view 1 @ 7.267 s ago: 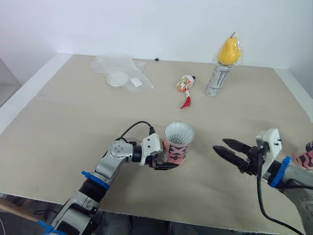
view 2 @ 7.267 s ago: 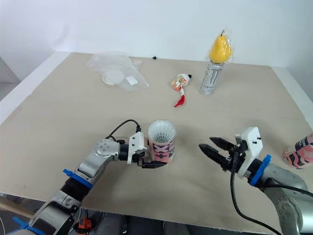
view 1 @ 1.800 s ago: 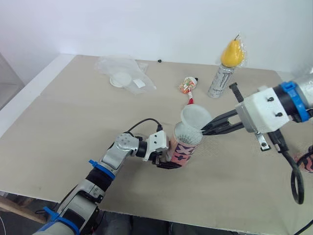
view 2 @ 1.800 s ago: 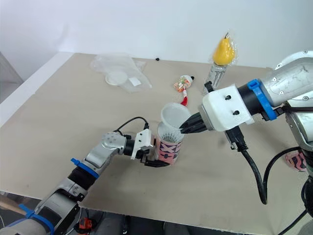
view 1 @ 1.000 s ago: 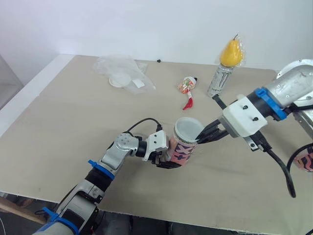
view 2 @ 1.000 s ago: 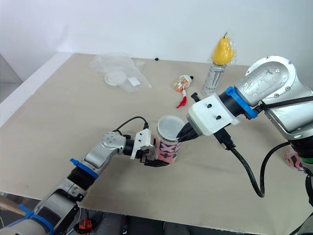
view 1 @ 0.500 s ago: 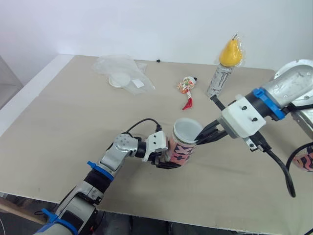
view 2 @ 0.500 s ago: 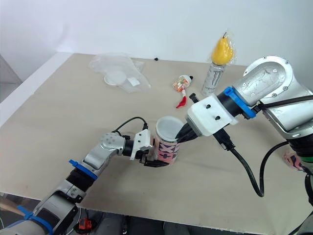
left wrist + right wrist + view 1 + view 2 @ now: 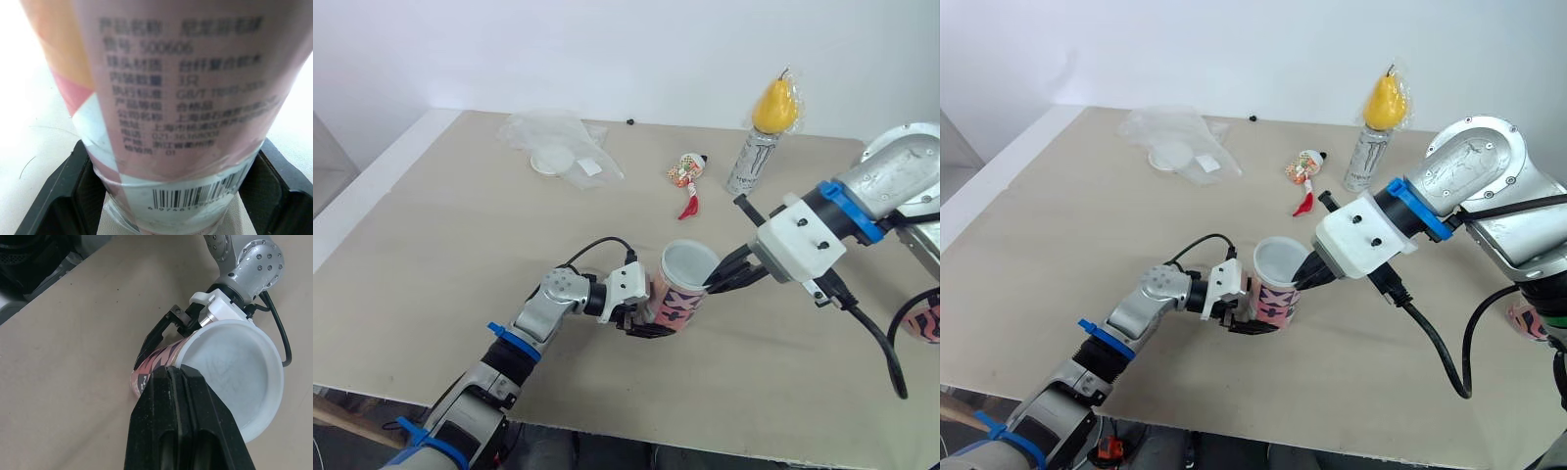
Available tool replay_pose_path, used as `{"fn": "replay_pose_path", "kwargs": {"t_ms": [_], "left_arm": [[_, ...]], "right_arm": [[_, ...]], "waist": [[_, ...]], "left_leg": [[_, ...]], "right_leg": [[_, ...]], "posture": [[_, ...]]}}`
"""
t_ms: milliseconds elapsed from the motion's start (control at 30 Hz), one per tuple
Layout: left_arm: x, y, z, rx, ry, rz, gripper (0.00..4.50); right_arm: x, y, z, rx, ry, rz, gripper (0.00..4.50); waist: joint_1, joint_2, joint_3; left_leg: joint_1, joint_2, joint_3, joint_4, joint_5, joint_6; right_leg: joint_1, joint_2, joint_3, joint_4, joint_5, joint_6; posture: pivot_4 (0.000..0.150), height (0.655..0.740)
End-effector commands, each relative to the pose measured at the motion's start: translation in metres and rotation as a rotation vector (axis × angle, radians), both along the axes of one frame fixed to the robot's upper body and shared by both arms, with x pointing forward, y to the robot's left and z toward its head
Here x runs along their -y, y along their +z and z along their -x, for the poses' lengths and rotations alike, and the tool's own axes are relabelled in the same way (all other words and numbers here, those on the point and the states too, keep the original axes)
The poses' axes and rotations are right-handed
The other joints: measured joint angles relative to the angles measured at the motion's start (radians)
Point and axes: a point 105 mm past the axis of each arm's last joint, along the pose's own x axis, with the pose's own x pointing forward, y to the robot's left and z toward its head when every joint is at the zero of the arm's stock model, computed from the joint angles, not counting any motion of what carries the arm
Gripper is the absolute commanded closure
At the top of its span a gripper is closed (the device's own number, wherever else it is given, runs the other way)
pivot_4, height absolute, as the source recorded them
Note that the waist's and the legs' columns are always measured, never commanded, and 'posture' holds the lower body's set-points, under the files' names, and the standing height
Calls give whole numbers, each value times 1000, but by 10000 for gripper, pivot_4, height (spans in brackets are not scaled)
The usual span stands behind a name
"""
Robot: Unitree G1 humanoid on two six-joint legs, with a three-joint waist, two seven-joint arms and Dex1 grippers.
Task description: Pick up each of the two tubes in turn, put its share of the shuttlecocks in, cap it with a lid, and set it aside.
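Lid (image 9: 690,262) sat on the mouth of the tube (image 9: 675,305), mid-desk (image 9: 460,245) near the front edge. Left gripper (image 9: 646,315) jaws clamped the tube; right gripper's shut jaws pressed on the lid's rim. Capping looked nearly done; setting aside remained. Second tube (image 9: 1528,321) lay at the right edge.

Counted what sat on the counter (image 9: 460,245): two pink tubes, the middle tube (image 9: 677,302) and the edge tube (image 9: 1531,320). Two white lids, the top lid (image 9: 690,261) and the bagged lid (image 9: 548,160). One plastic bag (image 9: 570,137), one can (image 9: 745,162), one pear (image 9: 775,106), one small ornament with a red tassel (image 9: 688,207), one black speck (image 9: 629,121).
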Motion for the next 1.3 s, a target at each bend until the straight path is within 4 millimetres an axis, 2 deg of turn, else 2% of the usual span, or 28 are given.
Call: {"fn": "replay_pose_path", "kwargs": {"t_ms": [33,133,167,200,333,533,667,800,900,933,967,1300], "left_arm": [[-15,-34,1,-86,50,-129,10968],[-16,-35,1,-87,49,-131,10968],[-16,-35,1,-87,49,-132,10968],[-16,-35,1,-87,50,-133,10968],[-17,-35,0,-88,50,-135,10968],[-18,-35,0,-87,48,-138,10968],[-18,-35,0,-87,45,-139,10968],[-17,-35,0,-85,43,-139,10968],[-17,-35,0,-85,42,-138,10968],[-17,-35,0,-85,42,-139,10968],[-17,-35,0,-85,43,-139,10968],[-17,-35,1,-84,47,-137,10968]], "right_arm": [[5,-2,4,-33,7,37,30444],[4,1,5,-45,4,5,18151],[3,2,6,-57,-1,-9,18151],[2,5,8,-87,-12,-36,12648],[-1,22,12,-187,-78,-168,12648],[1,45,1,-266,-237,-393,12648],[-4,48,-8,-313,-322,-529,12648],[-9,35,-19,-304,-419,-556,24026],[-9,24,-21,-312,-457,-541,38767],[-9,22,-22,-313,-466,-536,42855],[-9,19,-22,-312,-472,-526,44726],[-13,-1,-32,-309,-510,-469,44726]], "waist": [[0,0,0],[0,1,0],[0,1,0],[-1,0,0],[0,1,0],[0,0,0],[0,0,0],[0,0,0],[0,0,0],[0,0,0],[0,0,0],[-2,0,0]], "left_leg": [[0,0,0,0,0,0],[0,0,0,0,0,0],[0,0,0,0,0,0],[0,0,0,0,0,0],[0,0,1,0,0,0],[0,1,0,0,0,0],[0,1,0,0,0,0],[-1,0,0,0,0,0],[-1,0,0,0,0,0],[-1,0,0,0,0,0],[-1,0,0,0,0,0],[-1,1,0,0,0,0]], "right_leg": [[0,0,0,0,0,0],[0,0,0,0,0,0],[0,0,0,0,0,0],[1,0,0,0,0,0],[2,0,1,1,2,0],[2,0,0,1,2,-1],[2,1,0,1,1,-1],[2,1,0,1,3,3],[2,1,0,1,3,3],[2,1,0,1,3,3],[2,1,0,1,3,4],[2,1,0,1,2,5]], "posture": [[1500,7400],[1500,7400],[1500,7400],[1500,7400],[1500,7400],[1500,7400],[1500,7400],[1500,7400],[1500,7400],[1500,7400],[1500,7400],[1500,7400]]}}
